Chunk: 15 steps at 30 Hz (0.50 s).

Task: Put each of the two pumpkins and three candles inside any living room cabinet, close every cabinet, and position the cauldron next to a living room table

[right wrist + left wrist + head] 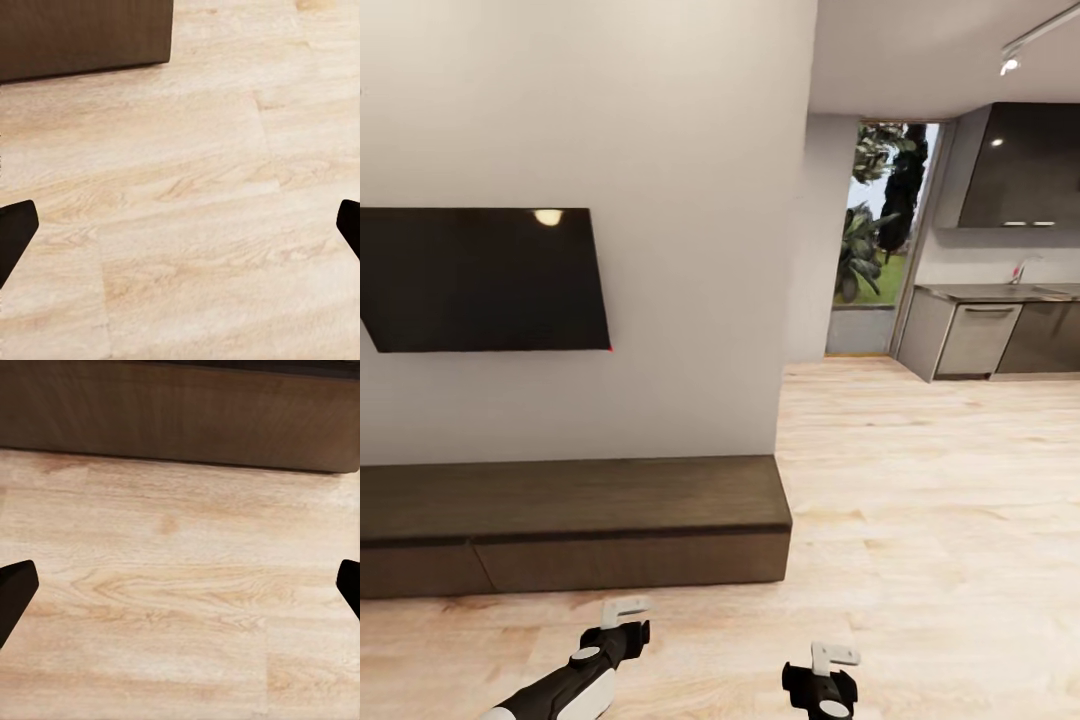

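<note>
The long dark cabinet [575, 525] sits against the wall at about eleven o'clock from the robot, its drawer fronts shut, under a black television [480, 280]. Both arms hang low over the pale wood floor [920, 500]. The left gripper [180, 585] is spread wide, holding nothing; the right gripper [180, 225] likewise. A kitchen counter [1000, 330] stands off at two o'clock.

Left tool [625, 612] and right tool [832, 662] hang low, fingers spread.
</note>
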Motion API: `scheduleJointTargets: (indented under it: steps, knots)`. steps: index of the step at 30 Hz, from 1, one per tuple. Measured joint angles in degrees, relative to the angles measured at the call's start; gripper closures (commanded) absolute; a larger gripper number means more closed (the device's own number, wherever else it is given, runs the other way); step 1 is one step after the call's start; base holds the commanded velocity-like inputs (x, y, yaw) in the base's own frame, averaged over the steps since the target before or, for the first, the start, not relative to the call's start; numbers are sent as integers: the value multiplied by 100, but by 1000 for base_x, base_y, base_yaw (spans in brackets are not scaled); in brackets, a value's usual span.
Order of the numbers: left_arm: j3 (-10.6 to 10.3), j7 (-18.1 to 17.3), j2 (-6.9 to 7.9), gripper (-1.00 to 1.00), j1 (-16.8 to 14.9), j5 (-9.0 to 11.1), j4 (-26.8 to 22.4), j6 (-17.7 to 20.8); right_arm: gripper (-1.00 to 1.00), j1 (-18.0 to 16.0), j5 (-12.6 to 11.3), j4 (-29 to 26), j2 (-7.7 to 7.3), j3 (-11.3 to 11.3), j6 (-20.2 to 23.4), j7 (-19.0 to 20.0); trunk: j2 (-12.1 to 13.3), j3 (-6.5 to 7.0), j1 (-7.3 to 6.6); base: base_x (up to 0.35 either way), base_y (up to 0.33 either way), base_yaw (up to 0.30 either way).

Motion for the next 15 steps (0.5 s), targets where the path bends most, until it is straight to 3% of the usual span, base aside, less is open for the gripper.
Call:
scheduleJointTargets:
  steps: [15]
  knots:
    - [0, 1, 0, -100, 0, 0, 2, 0, -100, 0, -8, -20, 12, 118, -5, -18, -1, 0, -1, 193, 187, 0]
